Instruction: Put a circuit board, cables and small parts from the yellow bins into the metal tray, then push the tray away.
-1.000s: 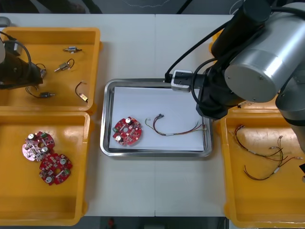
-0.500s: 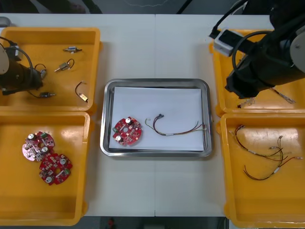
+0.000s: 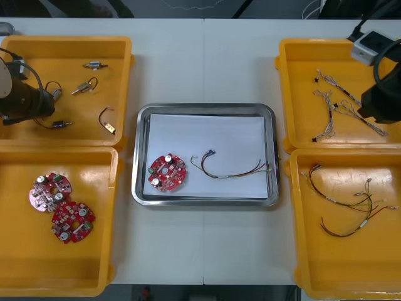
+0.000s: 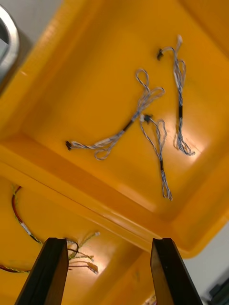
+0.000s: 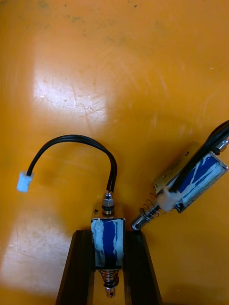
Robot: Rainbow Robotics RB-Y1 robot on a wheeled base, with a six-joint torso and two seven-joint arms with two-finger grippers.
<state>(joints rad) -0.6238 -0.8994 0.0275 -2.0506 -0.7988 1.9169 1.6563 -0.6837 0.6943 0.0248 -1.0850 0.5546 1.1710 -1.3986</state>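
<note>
Small blue-taped metal part (image 5: 108, 238) with black looped lead, clamped in left end effector (image 5: 109, 234) inside far-left yellow bin (image 3: 69, 40), lifted or resting unclear, spring end in full view; right end effector (image 4: 109, 243) wide open over twisted blue-and-white cables (image 4: 180, 109) in far-right yellow bin (image 4: 86, 66).

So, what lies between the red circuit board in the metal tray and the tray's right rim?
In the front view, one thin cable lies there on the metal tray's white inside, apart from the circuit board.
</note>
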